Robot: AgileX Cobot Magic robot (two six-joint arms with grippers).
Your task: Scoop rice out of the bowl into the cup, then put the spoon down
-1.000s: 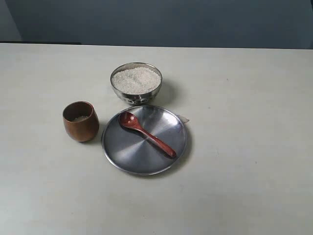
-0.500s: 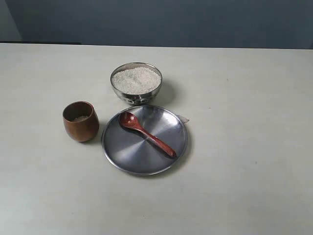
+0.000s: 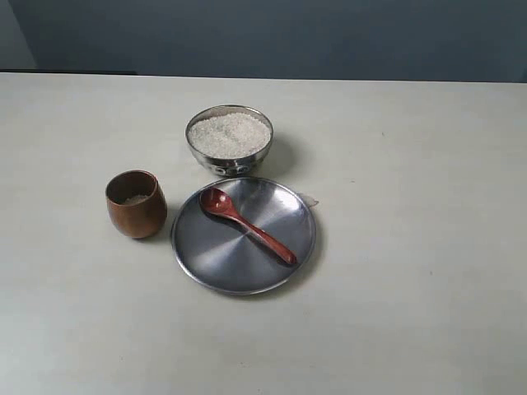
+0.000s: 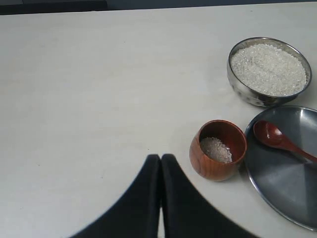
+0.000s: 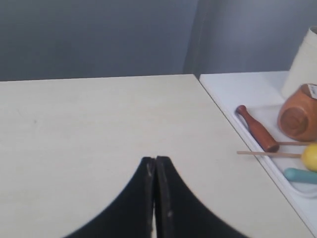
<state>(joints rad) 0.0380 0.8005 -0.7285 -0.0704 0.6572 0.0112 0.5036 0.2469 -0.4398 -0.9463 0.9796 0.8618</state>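
At the left of the exterior view you find the cup (image 3: 136, 203), upright on the table (image 3: 412, 247), with a little rice (image 3: 134, 199) at its bottom. To the right of it and higher in the frame stands the bowl (image 3: 230, 141), filled with grains nearly to the rim. Just below the bowl, near the middle of the frame, lies the plate (image 3: 206, 263), and the spoon (image 3: 247, 224) rests on it.

The long axis of the spoon runs on a diagonal. Its head points to the upper left, toward the gap between cup and bowl, and the end of its handle points to the lower right, inside the plate rim. The hollow seems to face up.

Neither arm shows in the exterior view. In the left wrist view the left gripper (image 4: 160, 159) has its jaws pressed together on nothing, above bare table near the cup. In the right wrist view the right gripper (image 5: 155, 161) is also closed and empty, and no thing of the task appears there.

My judgement is this: with grains in the cup and the spoon laid down, the task is perhaps complete. If you want one more scoop, you must open the jaws, come down on the handle end and close across the diagonal.
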